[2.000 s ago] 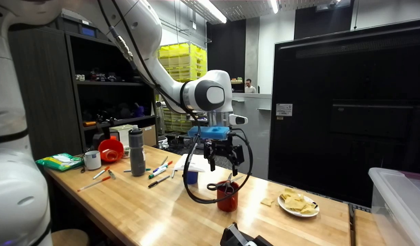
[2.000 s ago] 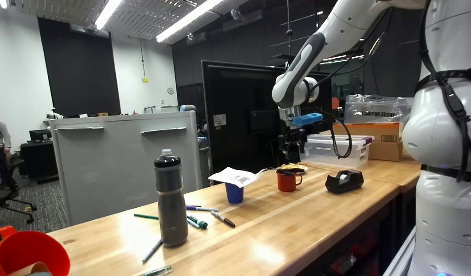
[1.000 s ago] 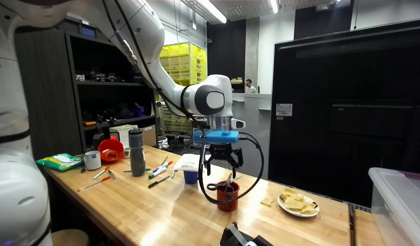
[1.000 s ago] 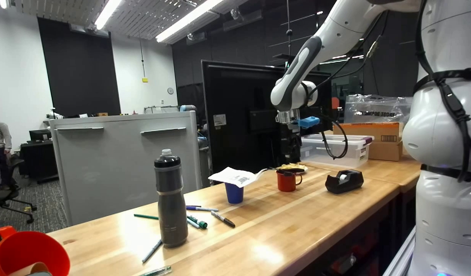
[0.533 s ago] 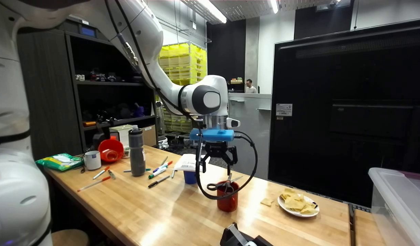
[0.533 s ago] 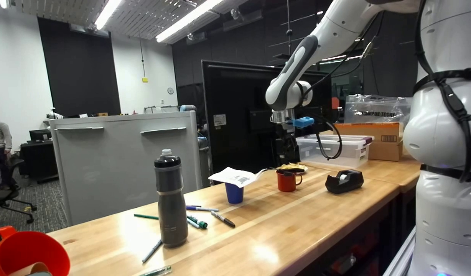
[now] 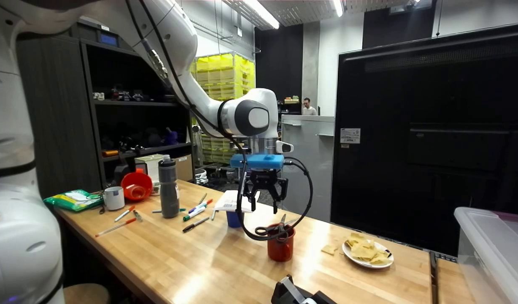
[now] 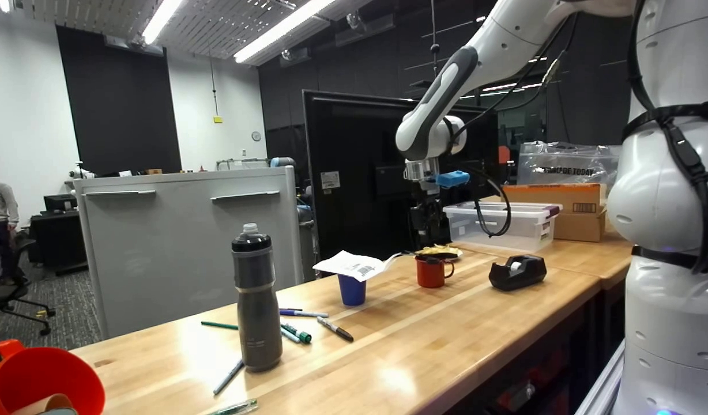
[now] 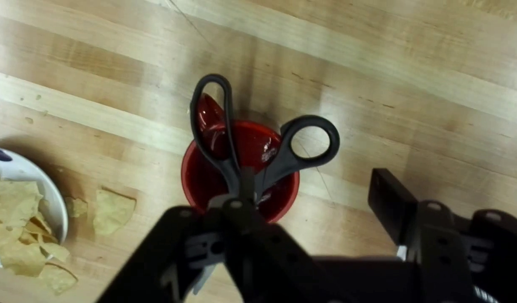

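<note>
In an exterior view, locate your gripper (image 7: 264,208) just below the centre of the frame, suspended from the white arm (image 7: 198,95) with its jaws parted, in a released state. Below it, at lower centre, the scissors (image 7: 281,226) lie across the mouth of the upright red mug (image 7: 280,251), apart from the gripper. Left of the mug, a paper (image 7: 229,202) lies over the blue cup (image 7: 233,219); to the right, the white plate (image 7: 365,265) carries chips (image 7: 362,250). In an exterior view, find the tape dispenser (image 8: 518,274) right of centre. The red mug stands to its left, handle facing the dispenser, with the scissors over its rim. The gripper hangs above the mug; from this side you cannot read the jaw spacing. Left of centre, the grey bottle (image 8: 257,300) stands upright; a black marker (image 8: 335,329) lies to its right. In the wrist view, the fingers (image 9: 393,206) enter from the bottom edge and stand wide apart. The red mug sits at centre, the scissors' handles spread toward the top of the frame; the finger at frame left hides their pivot. At the left edge is part of the plate; a loose chip (image 9: 112,211) lies between it and the mug.
</note>
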{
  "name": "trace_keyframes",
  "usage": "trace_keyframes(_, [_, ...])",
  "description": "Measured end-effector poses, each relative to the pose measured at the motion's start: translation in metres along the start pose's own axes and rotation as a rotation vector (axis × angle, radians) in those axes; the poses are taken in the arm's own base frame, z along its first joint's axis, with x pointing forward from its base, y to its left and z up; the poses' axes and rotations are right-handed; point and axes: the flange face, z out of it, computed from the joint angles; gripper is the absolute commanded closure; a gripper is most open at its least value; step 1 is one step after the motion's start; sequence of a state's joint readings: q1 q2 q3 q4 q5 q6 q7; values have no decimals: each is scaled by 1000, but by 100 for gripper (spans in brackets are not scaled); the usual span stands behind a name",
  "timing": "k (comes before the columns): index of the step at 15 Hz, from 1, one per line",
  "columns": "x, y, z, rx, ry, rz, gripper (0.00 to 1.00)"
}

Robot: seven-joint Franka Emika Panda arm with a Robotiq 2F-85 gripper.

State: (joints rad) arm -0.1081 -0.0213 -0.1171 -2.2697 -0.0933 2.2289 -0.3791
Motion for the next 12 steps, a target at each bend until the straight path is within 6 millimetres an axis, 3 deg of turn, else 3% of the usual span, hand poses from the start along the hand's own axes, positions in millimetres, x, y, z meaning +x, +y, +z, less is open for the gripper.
trace_keyframes(1, [-4, 5, 3, 3, -7, 14, 18])
trace_keyframes(4, [-15, 14, 14, 14, -28, 53, 16])
trace_keyframes(6, [-22, 17, 22, 22, -43, 75, 20])
trace_keyframes(12, [-37, 18, 43, 39, -78, 115, 19])
